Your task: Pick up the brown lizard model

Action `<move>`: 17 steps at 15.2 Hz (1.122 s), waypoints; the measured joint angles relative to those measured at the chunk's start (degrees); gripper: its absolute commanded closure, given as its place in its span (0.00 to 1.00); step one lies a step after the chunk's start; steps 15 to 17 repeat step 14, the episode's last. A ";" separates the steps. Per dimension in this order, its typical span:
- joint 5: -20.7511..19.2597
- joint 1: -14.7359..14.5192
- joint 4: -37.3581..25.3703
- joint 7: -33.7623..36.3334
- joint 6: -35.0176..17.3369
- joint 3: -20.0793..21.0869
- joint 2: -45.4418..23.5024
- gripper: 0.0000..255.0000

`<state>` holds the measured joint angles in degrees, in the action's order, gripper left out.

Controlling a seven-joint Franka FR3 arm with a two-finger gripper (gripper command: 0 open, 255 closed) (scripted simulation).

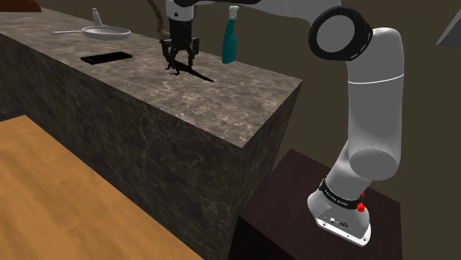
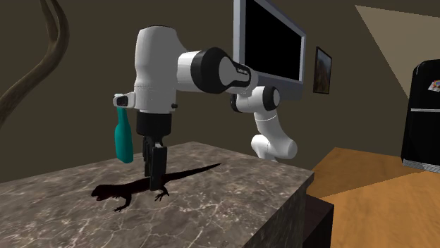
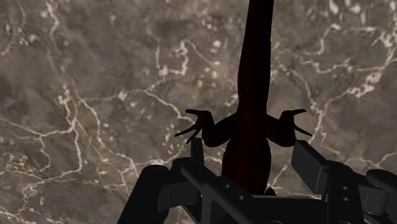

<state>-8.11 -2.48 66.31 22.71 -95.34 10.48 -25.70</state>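
Observation:
The brown lizard model [image 1: 190,72] lies flat on the marbled stone counter [image 1: 222,111], dark and long-tailed, with its tail pointing toward the shoulder view's right. My black gripper [image 1: 181,60] stands straight down over its body. In the wrist view the lizard [image 3: 249,127] runs between the two fingers [image 3: 196,150], which stand apart on either side of its trunk just in front of the hind legs, with small gaps showing. The gripper [image 3: 254,151] is open. From the second exterior view the gripper [image 2: 156,180] reaches down to the lizard [image 2: 130,191] at counter level.
A teal bottle [image 1: 230,40] stands just behind the gripper. A grey pan [image 1: 107,32] and a flat black slab [image 1: 106,57] lie farther along the counter. The counter edge [image 1: 251,140] drops to a wooden floor [image 1: 59,192]. A dark screen [image 2: 271,39] hangs behind the arm.

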 measured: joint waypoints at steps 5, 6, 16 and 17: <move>-0.24 -0.52 -6.47 -0.35 4.73 -0.05 -1.72 1.00; -0.35 -0.74 -8.43 -0.39 5.99 -0.06 -2.42 1.00; -1.29 -2.48 -24.35 -1.20 15.90 -0.43 -8.35 1.00; -1.29 -2.48 -24.35 -1.20 15.90 -0.43 -8.35 1.00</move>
